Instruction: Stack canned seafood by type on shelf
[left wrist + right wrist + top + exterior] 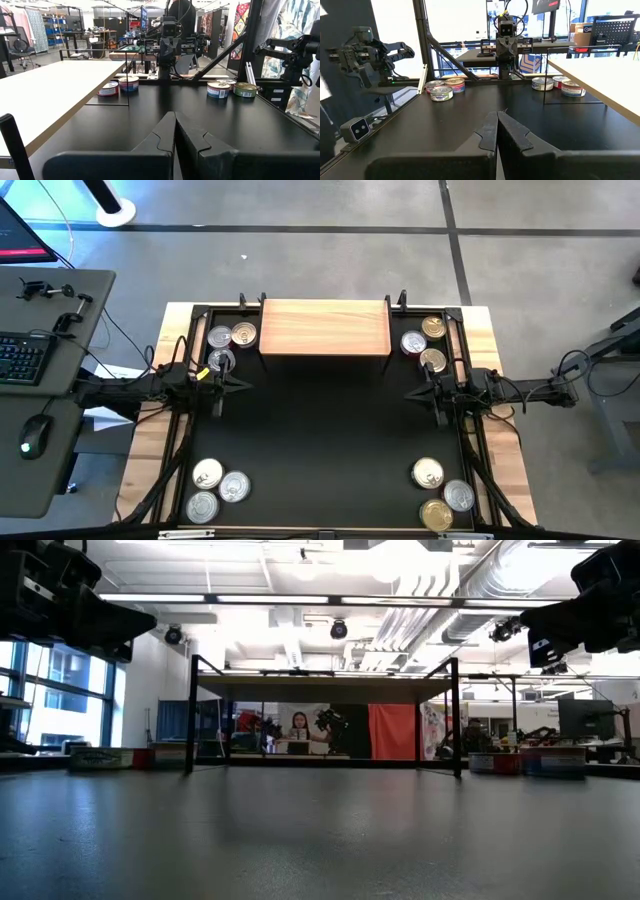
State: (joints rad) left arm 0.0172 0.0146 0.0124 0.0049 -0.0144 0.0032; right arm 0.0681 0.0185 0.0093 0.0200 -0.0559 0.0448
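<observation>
We are starting from nothing: the shelf [325, 326] is standing bare, the tins [231, 337] are sitting in four groups at the mat's [320, 440] corners, and both grippers, left [218, 377] and right [428, 390], are resting clenched, holding nothing

shelf [325, 326] light natural wood, thin black legs. mat [320, 440] plain black. table [505, 470] edge pale wood. cans [221, 486] silver lids, some gold [436, 514]; side labels red [108, 90], blue-purple [129, 84], one green [245, 90]. arms dark.
</observation>
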